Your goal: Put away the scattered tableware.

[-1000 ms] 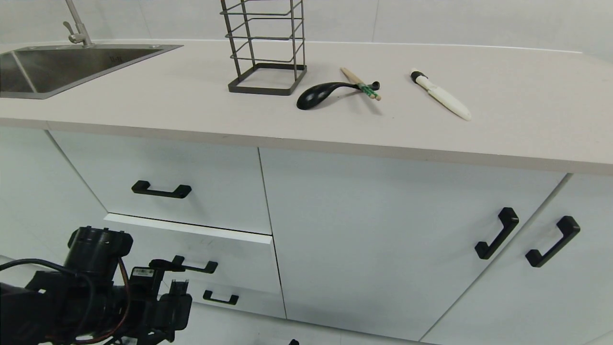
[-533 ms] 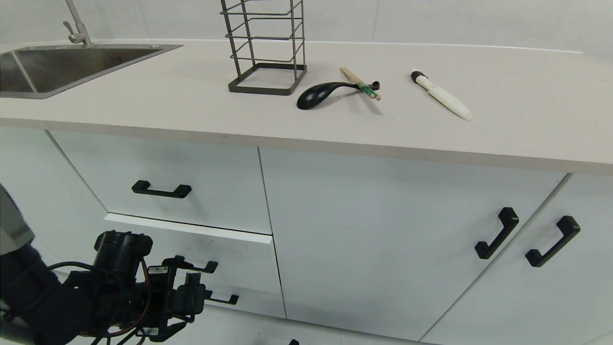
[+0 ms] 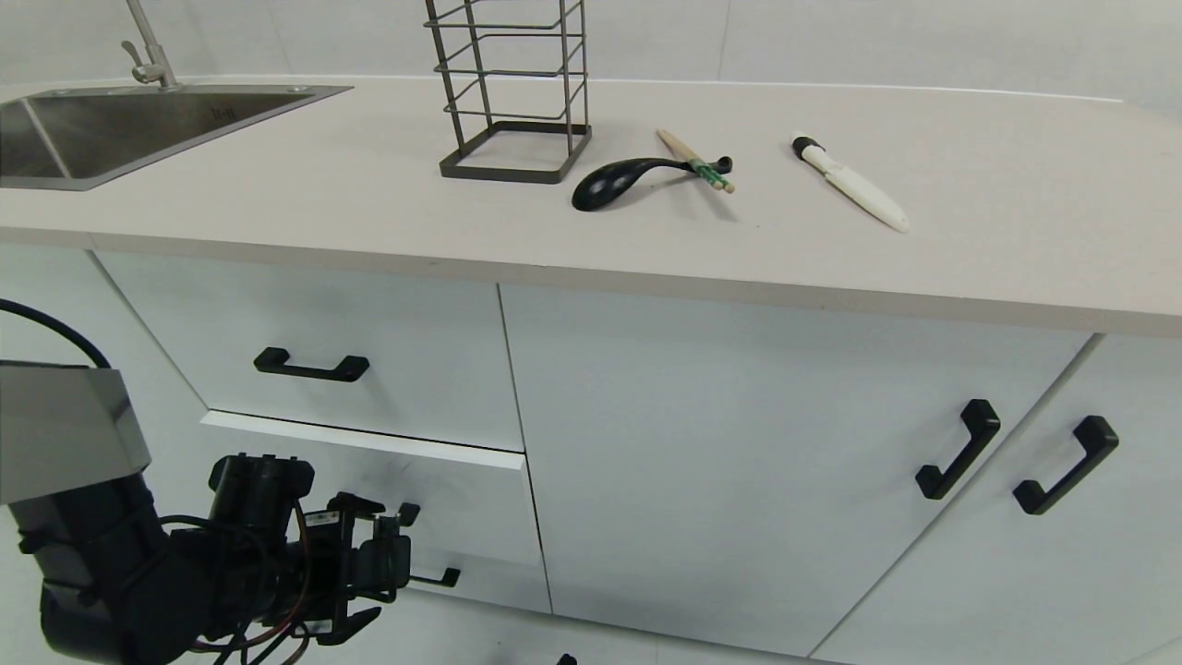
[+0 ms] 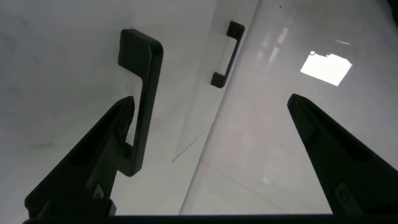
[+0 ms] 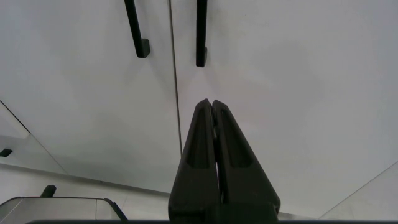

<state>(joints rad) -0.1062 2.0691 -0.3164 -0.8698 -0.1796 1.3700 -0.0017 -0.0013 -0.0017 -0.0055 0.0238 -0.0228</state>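
On the counter lie a black spoon (image 3: 609, 182), a pair of chopsticks (image 3: 698, 163) crossing its handle, and a white knife (image 3: 850, 183) with a black-ringed end. A wire rack (image 3: 513, 92) stands just left of the spoon. Low down in front of the drawers, my left gripper (image 3: 383, 562) is open, and the black handle (image 4: 140, 106) of the middle drawer sits just inside one finger (image 4: 93, 168). My right gripper (image 5: 212, 109) is shut on nothing and faces the cabinet doors.
The middle drawer (image 3: 362, 441) stands slightly pulled out, under a top drawer with handle (image 3: 311, 368); a lower handle (image 3: 434, 579) is below. A sink (image 3: 111, 129) is at the counter's far left. Two door handles (image 3: 958, 450) (image 3: 1065, 477) are on the right.
My left arm has moved right and closer to the middle drawer's handle, and more of the arm now shows at the left edge. The tableware has not moved.
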